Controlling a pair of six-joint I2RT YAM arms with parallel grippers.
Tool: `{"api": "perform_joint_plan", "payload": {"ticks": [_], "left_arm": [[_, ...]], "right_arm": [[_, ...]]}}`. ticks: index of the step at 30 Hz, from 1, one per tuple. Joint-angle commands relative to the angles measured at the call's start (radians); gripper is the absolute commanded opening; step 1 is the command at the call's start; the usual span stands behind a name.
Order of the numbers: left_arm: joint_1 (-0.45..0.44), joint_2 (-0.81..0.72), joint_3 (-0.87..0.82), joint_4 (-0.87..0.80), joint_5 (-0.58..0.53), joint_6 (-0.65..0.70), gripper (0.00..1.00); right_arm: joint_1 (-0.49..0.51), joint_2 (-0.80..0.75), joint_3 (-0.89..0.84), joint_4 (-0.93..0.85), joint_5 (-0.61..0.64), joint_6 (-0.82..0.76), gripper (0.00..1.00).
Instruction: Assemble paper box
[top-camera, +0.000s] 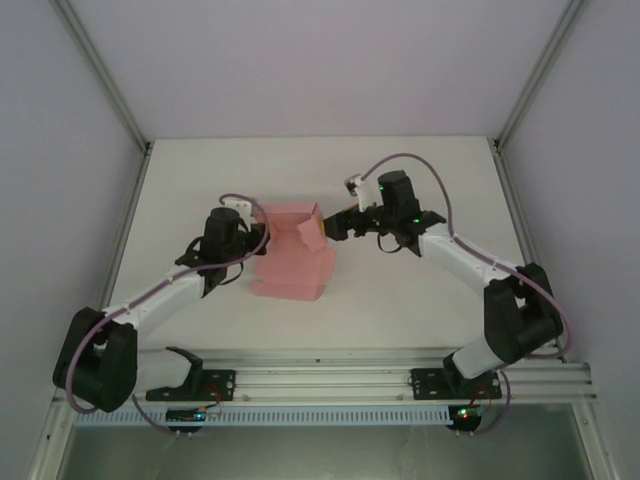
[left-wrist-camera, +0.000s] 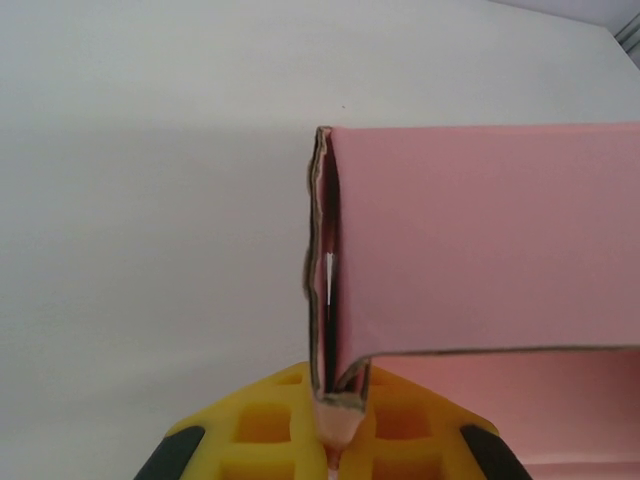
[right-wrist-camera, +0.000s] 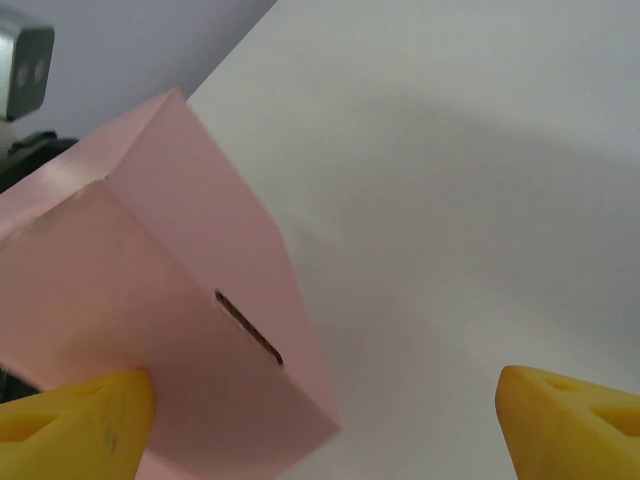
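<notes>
Left pincer (left-wrist-camera: 336, 440) clamped together on the folded edge of the pink paper box (top-camera: 290, 262). The card wall stands straight ahead of its fingertips and runs off to one side. Right pincer (right-wrist-camera: 325, 420) apart, jaws wide. A box corner sits inside the gap, its pink face just beside one fingertip (right-wrist-camera: 80, 415); contact unclear. The other fingertip (right-wrist-camera: 570, 415) is well apart from it, over bare tabletop (top-camera: 420, 290). The box is held above the tabletop between both pincers.
</notes>
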Motion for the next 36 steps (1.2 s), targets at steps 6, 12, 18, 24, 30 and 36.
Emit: {"api": "perform_joint_plan", "payload": {"ticks": [6, 12, 18, 24, 30, 36], "left_arm": [[-0.002, -0.025, 0.004, 0.046, 0.056, -0.017, 0.00], [0.000, -0.044, -0.003, 0.011, -0.014, -0.019, 0.00], [0.001, -0.055, 0.001, -0.016, -0.039, -0.004, 0.00], [0.000, -0.050, 0.004, -0.011, -0.021, -0.001, 0.00], [0.000, -0.048, 0.006, -0.009, -0.006, -0.006, 0.00], [0.000, -0.044, 0.010, -0.001, 0.001, -0.019, 0.00]], "right_arm": [[0.078, 0.124, 0.096, 0.003, 0.111, 0.021, 0.87], [0.063, 0.028, 0.053, -0.058, 0.222, -0.006, 0.88], [-0.029, -0.112, -0.020, -0.159, 0.195, -0.038, 0.85], [-0.045, -0.152, -0.006, -0.216, 0.060, -0.172, 0.75], [-0.010, -0.087, 0.067, -0.231, 0.016, -0.215, 0.70], [0.042, -0.012, 0.133, -0.230, -0.001, -0.231, 0.64]]}}
